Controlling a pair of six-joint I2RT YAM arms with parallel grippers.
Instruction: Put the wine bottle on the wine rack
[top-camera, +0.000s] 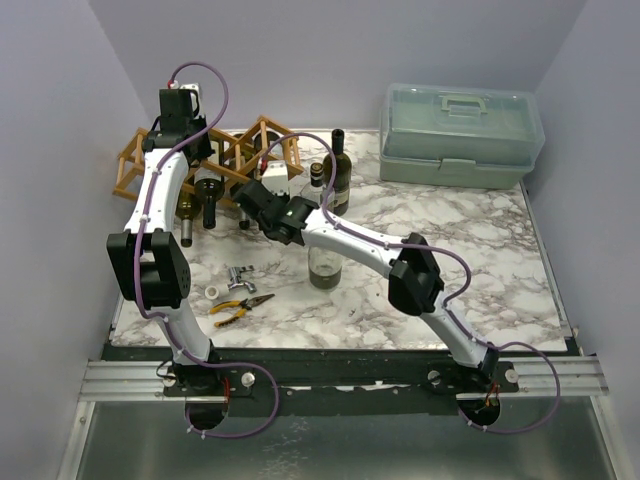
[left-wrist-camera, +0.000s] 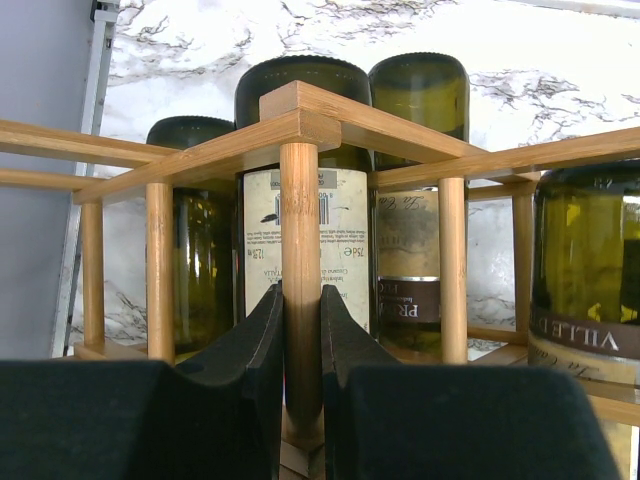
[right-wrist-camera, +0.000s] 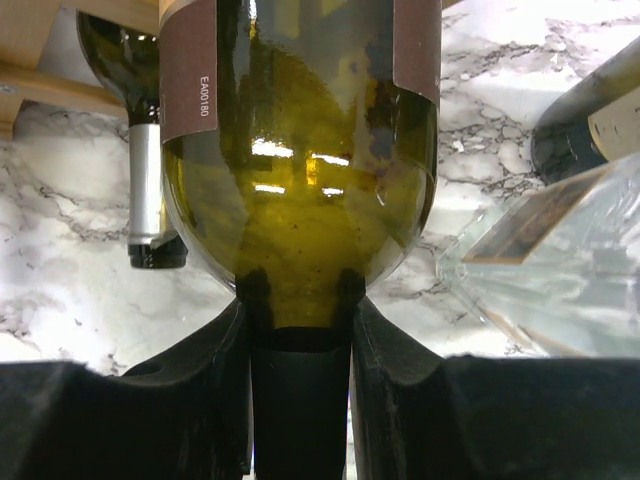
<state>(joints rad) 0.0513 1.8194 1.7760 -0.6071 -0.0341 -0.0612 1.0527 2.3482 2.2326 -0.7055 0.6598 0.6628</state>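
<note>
The wine rack (top-camera: 225, 150), a light wooden lattice, stands at the back left of the marble table. Seen from the left wrist, my left gripper (left-wrist-camera: 300, 330) is shut on one upright stick of the wine rack (left-wrist-camera: 300, 200); in the top view this gripper (top-camera: 180, 112) sits over the rack. A green wine bottle (right-wrist-camera: 300, 180) with a brown label is held by its neck in my right gripper (right-wrist-camera: 300, 300), its body pointing away toward the rack. In the top view the right gripper (top-camera: 250, 197) is at the rack's front right.
Several green bottles (left-wrist-camera: 420, 200) lie in the rack's cells, necks toward the front (top-camera: 209, 205). One dark bottle stands behind my right arm and a clear bottle (top-camera: 325, 265) stands below it. A translucent toolbox (top-camera: 460, 135) is back right. Pliers (top-camera: 243, 305) and a metal fitting (top-camera: 238, 275) lie front left.
</note>
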